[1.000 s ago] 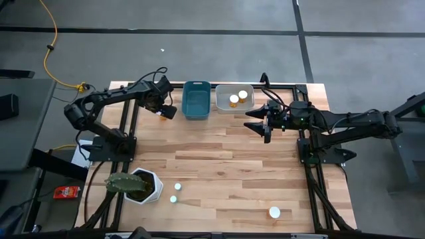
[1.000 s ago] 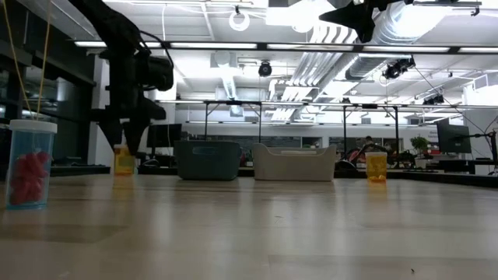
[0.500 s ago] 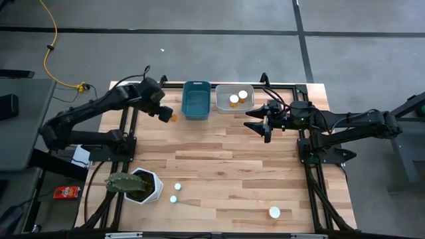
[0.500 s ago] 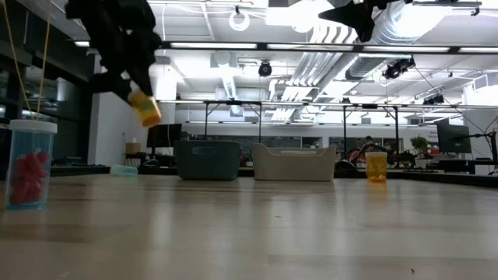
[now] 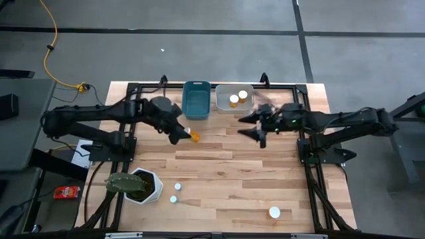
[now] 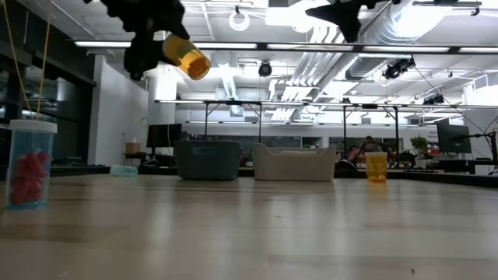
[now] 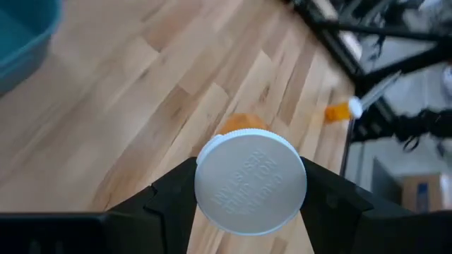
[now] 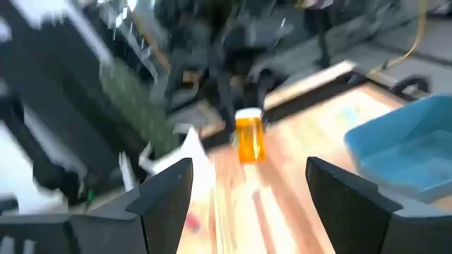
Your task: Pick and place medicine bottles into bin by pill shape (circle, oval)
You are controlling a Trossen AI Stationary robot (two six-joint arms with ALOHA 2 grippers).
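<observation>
My left gripper is shut on an amber medicine bottle with a white cap, held in the air in front of the blue bin. In the low view this bottle hangs tilted high above the table. My right gripper stands open in the air in front of the grey bin, with nothing between its fingers. Two bottles lie in the grey bin. Three more white-capped bottles stand upright near the front edge. My left gripper pinches the bottle between its two fingers at the white cap end, one finger on each side. The cap faces back toward the wrist and the amber body sticks out past the fingertips. The bottle is lifted clear and tilted, cap end higher.
A white hexagonal pot with a plant stands at the front left. A bottle of red pills shows at the low view's left, and another amber bottle stands on the right. Bare wood lies in the table's middle.
My left gripper has lifted the bottle off the table at the far left, beside the blue bin. It has carried it up and toward the table's middle, turning as it went. The bottle, upright before, now hangs tilted. My right gripper has shifted slightly toward the left.
</observation>
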